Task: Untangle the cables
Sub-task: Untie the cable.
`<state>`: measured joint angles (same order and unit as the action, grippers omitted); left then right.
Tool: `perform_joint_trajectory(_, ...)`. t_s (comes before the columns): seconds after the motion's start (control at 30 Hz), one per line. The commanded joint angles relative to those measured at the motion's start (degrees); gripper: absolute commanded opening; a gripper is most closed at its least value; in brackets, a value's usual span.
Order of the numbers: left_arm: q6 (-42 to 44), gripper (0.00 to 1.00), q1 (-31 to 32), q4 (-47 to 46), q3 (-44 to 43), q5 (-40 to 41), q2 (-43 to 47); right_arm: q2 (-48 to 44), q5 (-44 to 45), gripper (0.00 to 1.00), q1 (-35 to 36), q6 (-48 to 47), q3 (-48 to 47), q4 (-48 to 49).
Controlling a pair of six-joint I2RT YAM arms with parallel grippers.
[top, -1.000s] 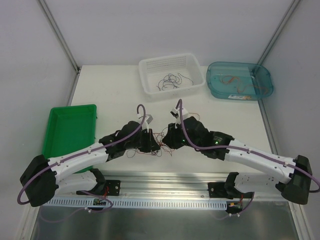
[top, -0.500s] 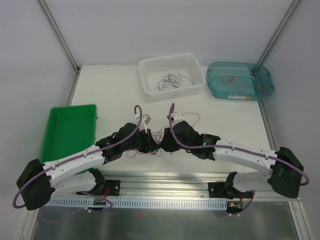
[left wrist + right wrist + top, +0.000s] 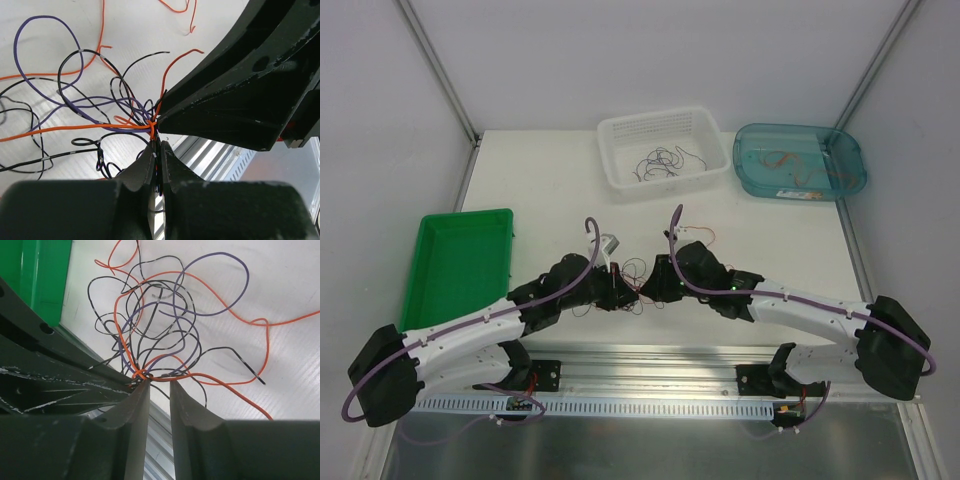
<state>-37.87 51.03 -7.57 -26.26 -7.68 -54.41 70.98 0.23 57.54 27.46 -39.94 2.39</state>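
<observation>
**Two jaws meet at one knot**

Top view: the cables [image 3: 634,270] hang as a small tangle above the worktop [image 3: 550,180], close to its near edge. They sit between the tips of the left arm [image 3: 470,325] and right arm [image 3: 810,310], which meet nose to nose there. Both arms are equally near. The rail [image 3: 650,355] runs just in front of the tangle on the near side, and the green tray [image 3: 465,214] is off to the left. The basket [image 3: 660,113] and teal tub [image 3: 740,150] stand side by side at the far side, each with loose strands inside. Open room lies left, right and toward the far side.

Left wrist view: the left jaws are pressed together with strands pinched between their tips. The knot [image 3: 151,125], wound in orange, sits just beyond those tips and against the nose of the right arm's black finger [image 3: 240,100]. Black, purple and orange loops fan away to the left. The tangle shows no single long axis.

Right wrist view: the right jaws stand narrowly parted and the gap looks bare. The knot [image 3: 140,374] touches the tip of one finger [image 3: 137,405], not between the two. Loops spread away ahead over bare worktop, and one orange strand trails right. As I judge it, the right jaws need a small sideways shift to straddle the knot before any pull apart.
</observation>
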Motion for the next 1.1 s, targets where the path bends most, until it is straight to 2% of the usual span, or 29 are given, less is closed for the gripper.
perform_joint_trajectory(0.0,1.0,0.0,1.0,-9.7,0.6,-6.3,1.9,-0.5,0.3,0.26,-1.2,-0.1,0.4,3.6)
perform_joint_trajectory(0.07,1.2,0.0,1.0,-11.0,0.5,-7.6,0.9,-0.1,-2.3,0.27,-1.1,-1.0,0.1,4.8)
perform_joint_trajectory(0.23,1.1,0.01,1.0,-13.0,0.1,-8.3,-1.5,1.0,-8.6,0.39,-0.9,-2.8,0.0,8.3)
perform_joint_trajectory(0.47,4.4,0.03,1.0,-15.9,0.3,-9.0,-1.9,2.8,-14.1,0.38,-0.7,-4.3,1.0,14.6)
perform_joint_trajectory(0.53,4.8,0.03,1.0,-16.1,0.6,-8.1,-1.6,3.5,-15.2,0.33,-0.7,-4.3,0.3,14.3)
perform_joint_trajectory(0.6,4.8,0.03,1.0,-16.1,1.0,-6.7,-0.7,3.6,-15.4,0.24,-0.7,-4.3,0.3,14.6)
perform_joint_trajectory(0.67,4.7,0.03,1.0,-15.6,1.6,-5.7,0.1,3.2,-14.4,0.22,-0.6,-4.9,0.2,13.1)
perform_joint_trajectory(0.77,4.6,0.03,1.0,-13.5,2.0,-3.5,1.1,1.9,-12.5,0.1,-0.6,-6.5,-0.2,9.7)
perform_joint_trajectory(0.8,4.6,0.05,1.0,-13.0,2.2,-2.9,1.5,1.4,-12.0,0.02,-0.7,-6.8,-0.2,9.0)
perform_joint_trajectory(0.83,4.3,0.07,1.0,-12.4,2.4,-1.0,1.9,0.7,-10.9,0.01,-0.7,-6.8,-0.1,7.6)
perform_joint_trajectory(0.87,3.8,0.1,1.0,-11.9,3.1,-0.3,2.5,0.2,-10.4,0.01,-0.7,-7.2,-0.2,7.1)
perform_joint_trajectory(0.97,2.9,0.28,1.0,-9.5,4.4,2.2,5.3,-1.3,-9.0,0.01,-1.2,-8.3,-1.0,3.9)
perform_joint_trajectory(1.0,2.7,0.4,1.0,-8.6,4.6,2.8,6.4,-1.7,-8.8,0.01,-1.1,-8.7,-1.4,3.2)
perform_joint_trajectory(1.03,2.4,0.61,1.0,-7.9,4.7,3.5,7.6,-2.3,-8.8,0.01,-1.3,-9.1,-1.7,1.9)
perform_joint_trajectory(1.07,1.8,0.66,0.9,-7.0,5.2,4.4,10.4,-2.5,-8.8,0.01,-1.5,-9.5,-2.1,1.1)
